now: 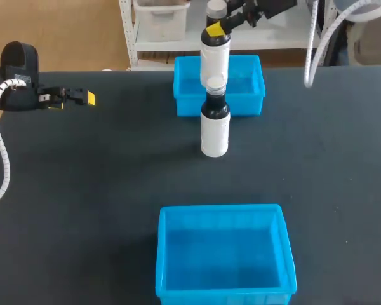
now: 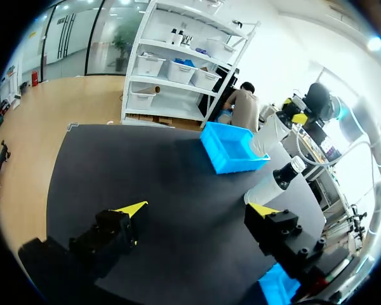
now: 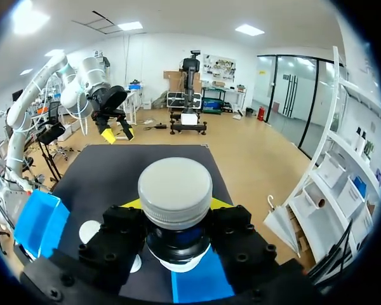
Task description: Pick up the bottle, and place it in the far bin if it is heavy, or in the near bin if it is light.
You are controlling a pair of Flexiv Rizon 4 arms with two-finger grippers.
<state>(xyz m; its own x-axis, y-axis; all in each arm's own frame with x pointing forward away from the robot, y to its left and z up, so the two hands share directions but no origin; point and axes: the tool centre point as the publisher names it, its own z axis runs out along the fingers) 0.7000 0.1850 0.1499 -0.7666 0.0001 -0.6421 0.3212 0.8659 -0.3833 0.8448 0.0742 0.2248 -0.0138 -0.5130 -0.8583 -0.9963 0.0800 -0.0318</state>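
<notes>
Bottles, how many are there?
2. One bottle is held by the right gripper; the other bottle stands on the table between the far bin and the near bin. None looks hidden.

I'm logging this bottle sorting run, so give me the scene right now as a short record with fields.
held bottle: upright in the right gripper, off the table, near the far bin
second bottle: standing on the table between the two bins
near bin: no bottle inside
left gripper: open, holding nothing, at the table's left side
</notes>
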